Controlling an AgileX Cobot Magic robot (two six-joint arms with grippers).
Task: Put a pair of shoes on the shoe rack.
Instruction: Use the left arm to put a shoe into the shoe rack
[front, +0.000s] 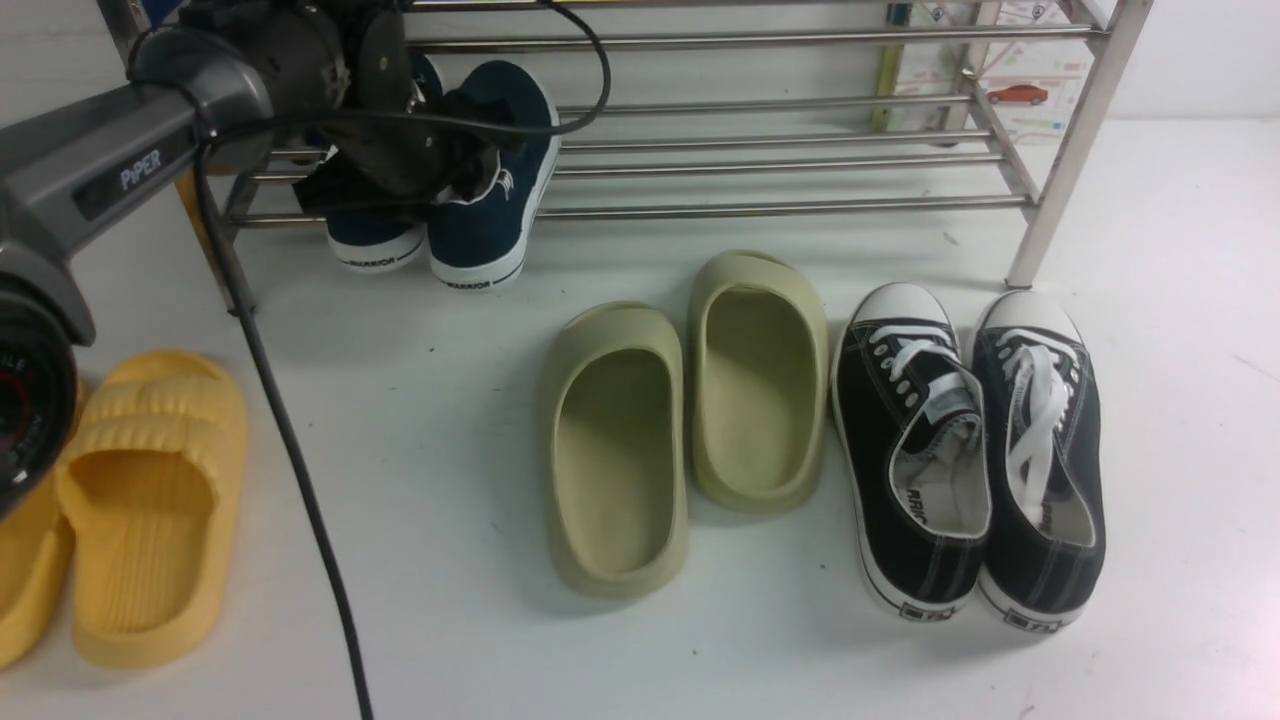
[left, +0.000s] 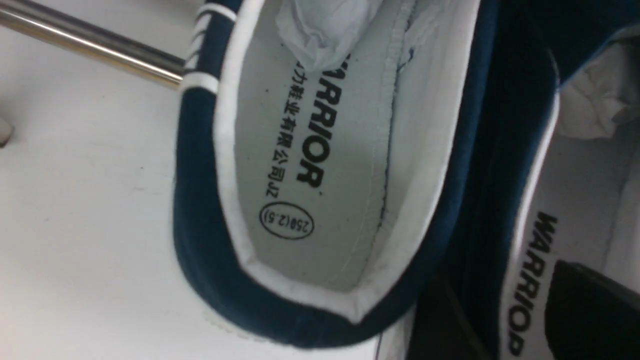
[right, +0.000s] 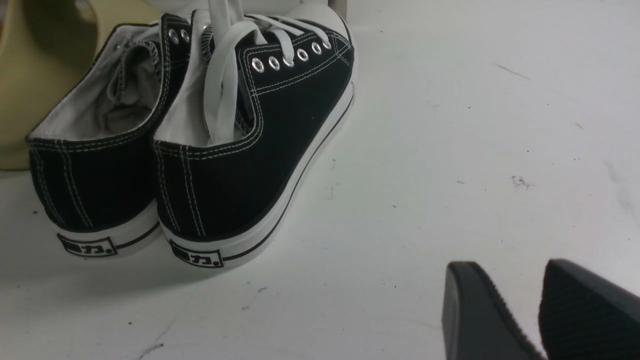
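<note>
Left gripper (left: 502, 280) is straddling one navy sneaker's (left: 515, 135) rim at eleven o'clock.
Its jaws are standing apart; right gripper (right: 512, 265) is gaping empty.

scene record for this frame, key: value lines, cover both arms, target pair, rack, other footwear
target_pair: navy slip-ons, side by side on the rack's lower shelf
rack: steel tube rack
left_gripper: open, at the slip-ons
right_gripper: open, nothing between its fingers
other_footwear: olive clogs, black lace-ups and yellow slippers, none on the rack
slip_on_stuffing: paper inside
</note>
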